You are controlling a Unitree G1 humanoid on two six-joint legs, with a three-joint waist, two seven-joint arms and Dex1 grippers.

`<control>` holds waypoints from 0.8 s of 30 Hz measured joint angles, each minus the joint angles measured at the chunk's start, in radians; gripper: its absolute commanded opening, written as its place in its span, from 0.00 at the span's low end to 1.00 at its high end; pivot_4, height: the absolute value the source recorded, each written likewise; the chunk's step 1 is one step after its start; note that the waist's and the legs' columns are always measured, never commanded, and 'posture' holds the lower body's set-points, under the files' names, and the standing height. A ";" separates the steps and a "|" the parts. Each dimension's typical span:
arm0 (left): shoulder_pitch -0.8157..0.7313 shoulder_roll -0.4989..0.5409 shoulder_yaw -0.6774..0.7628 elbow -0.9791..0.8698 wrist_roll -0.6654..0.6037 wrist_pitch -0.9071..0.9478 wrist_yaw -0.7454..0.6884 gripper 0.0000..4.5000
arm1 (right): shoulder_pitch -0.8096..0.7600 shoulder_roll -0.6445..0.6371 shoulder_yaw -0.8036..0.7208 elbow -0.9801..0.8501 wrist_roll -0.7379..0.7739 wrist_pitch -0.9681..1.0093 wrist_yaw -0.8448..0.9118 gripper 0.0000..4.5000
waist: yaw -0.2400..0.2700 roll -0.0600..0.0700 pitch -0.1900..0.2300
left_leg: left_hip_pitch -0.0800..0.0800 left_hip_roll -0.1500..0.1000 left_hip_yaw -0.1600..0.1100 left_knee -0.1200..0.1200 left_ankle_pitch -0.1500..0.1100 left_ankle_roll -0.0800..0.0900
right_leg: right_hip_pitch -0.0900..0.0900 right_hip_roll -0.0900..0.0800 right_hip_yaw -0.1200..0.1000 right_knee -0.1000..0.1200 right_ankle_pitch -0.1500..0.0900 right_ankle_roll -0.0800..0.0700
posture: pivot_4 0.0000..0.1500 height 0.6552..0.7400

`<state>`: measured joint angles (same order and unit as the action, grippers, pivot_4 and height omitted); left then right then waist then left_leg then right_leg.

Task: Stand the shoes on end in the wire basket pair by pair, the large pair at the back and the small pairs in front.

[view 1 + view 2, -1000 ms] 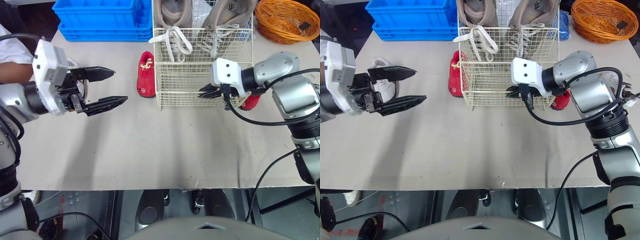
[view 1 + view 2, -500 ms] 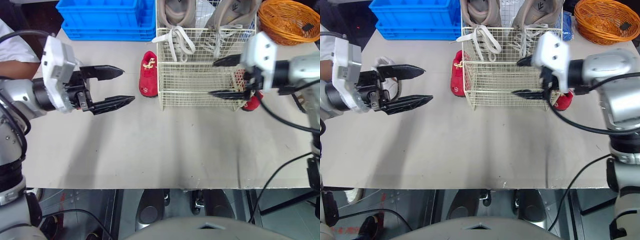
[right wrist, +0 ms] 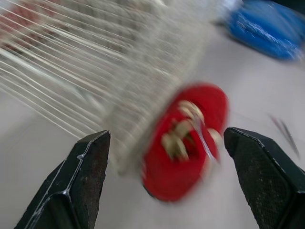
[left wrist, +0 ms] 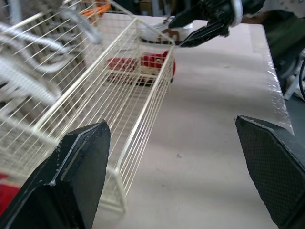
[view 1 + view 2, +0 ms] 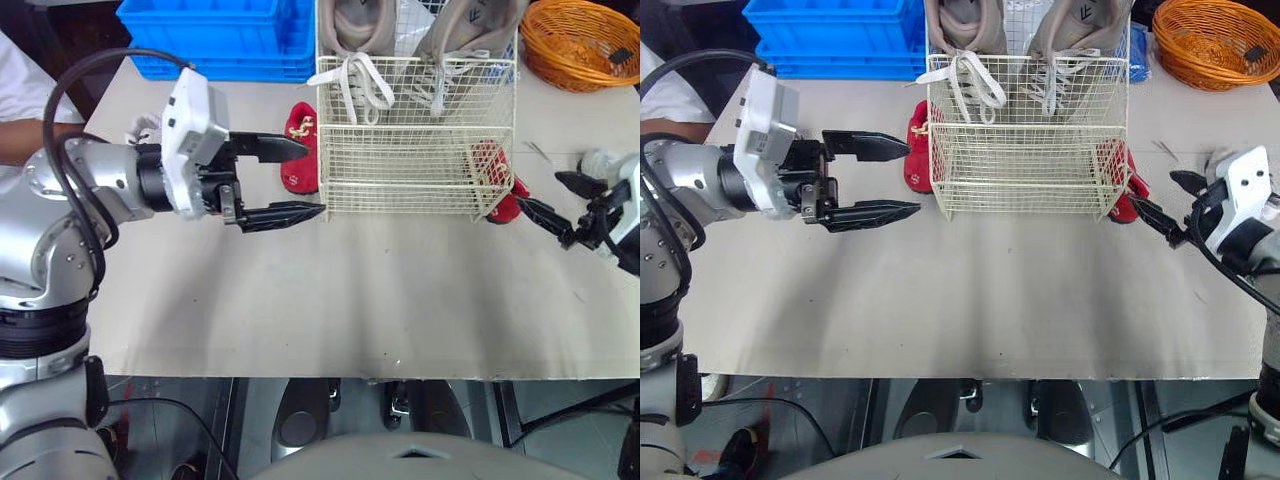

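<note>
Both arms flank a wire basket set mid-counter near the far edge, where the large sneakers already stand on end along its back, laces spilling over the wire. The left tool hovers with its fingers spread wide beside the basket's end facing the counter's left edge, close to a red shoe lying on the counter there. The right tool, fingers likewise apart, points at the second red shoe, which rests against the basket's opposite end, toward the counter's right edge. The basket's front row is empty. The little red shoes look light and soft, with cloth-like uppers and gold trim, likely to squash under a hard pinch; a firm hold across the heel or the sides of the sole seems safest. The shoe touching the wire leaves little room for a finger on that side, and the dangling laces could snag.
</note>
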<state>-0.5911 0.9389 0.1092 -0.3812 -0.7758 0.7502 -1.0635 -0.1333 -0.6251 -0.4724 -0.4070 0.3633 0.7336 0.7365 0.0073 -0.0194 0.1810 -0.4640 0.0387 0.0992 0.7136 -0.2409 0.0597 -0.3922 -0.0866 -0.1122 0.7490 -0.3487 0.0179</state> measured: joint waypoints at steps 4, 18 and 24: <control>-0.012 -0.010 -0.011 -0.005 0.003 0.004 0.016 1.00 | 0.015 0.042 0.018 0.052 -0.005 -0.054 -0.053 0.83 | 0.002 0.000 0.000 | 0.000 0.000 0.000 0.000 0.000 0.000 | 0.000 0.001 0.000 0.000 0.000 0.000 | 1.00 0.36; -0.041 -0.041 -0.045 -0.061 0.011 0.032 0.090 1.00 | -0.073 0.112 0.139 0.273 0.001 -0.136 -0.137 0.60 | 0.005 0.000 0.000 | 0.000 0.000 0.000 0.000 0.000 0.000 | 0.000 0.001 0.001 0.000 0.000 0.000 | 1.00 0.36; -0.056 -0.061 -0.064 -0.068 0.011 0.034 0.094 1.00 | -0.054 0.106 0.135 0.274 0.013 -0.154 -0.149 0.01 | 0.007 0.000 0.000 | 0.000 0.000 0.000 0.000 0.000 0.000 | 0.000 0.001 0.001 0.000 0.000 0.000 | 1.00 0.36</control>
<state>-0.6469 0.8780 0.0449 -0.4490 -0.7651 0.7840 -0.9690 -0.1870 -0.5193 -0.3370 -0.1332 0.3765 0.5795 0.5880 0.0143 -0.0191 0.1811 -0.4637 0.0385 0.0989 0.7137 -0.2409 0.0596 -0.3919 -0.0860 -0.1115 0.7488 -0.3488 0.0179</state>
